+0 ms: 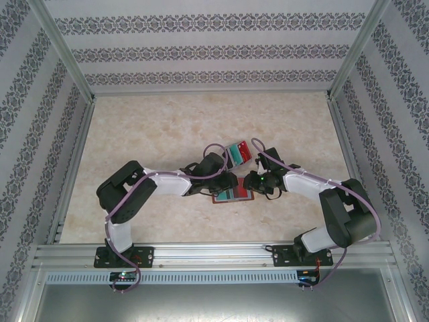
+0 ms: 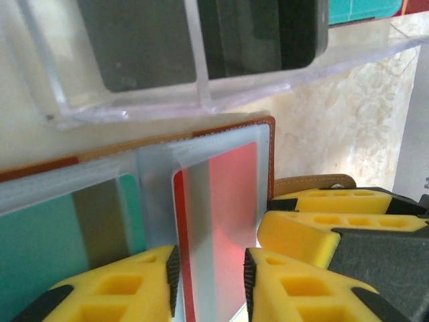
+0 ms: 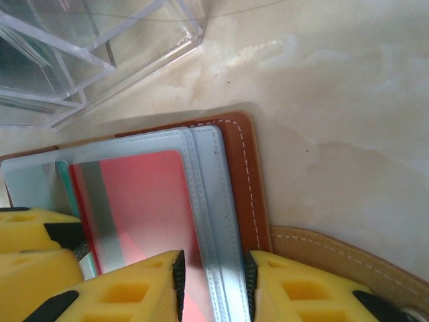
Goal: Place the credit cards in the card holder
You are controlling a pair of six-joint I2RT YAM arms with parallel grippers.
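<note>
the card holder (image 1: 233, 196) lies open on the table (image 1: 167, 127) between the two arms, with the clear tray (image 1: 238, 153) just beside it at 12 o'clock. a red card (image 2: 224, 201) sits inside a clear sleeve of the holder, and a teal card (image 2: 40, 255) fills the sleeve at its 9 o'clock. the left gripper (image 2: 211, 288) hangs over the red card with its jaws apart, clamping nothing. the right gripper (image 3: 213, 288) sits at the holder's 3 o'clock edge, its pads either side of the sleeve's stitched border; whether it pinches that border or merely rests there i cannot tell. this looks like the end of seating the red card. a dark grey card (image 2: 147, 47) lies in the tray, so the next move likely calls for the left arm to lift clear, reach toward 12 o'clock and take that thin card by an edge while the right steadies the holder.
</note>
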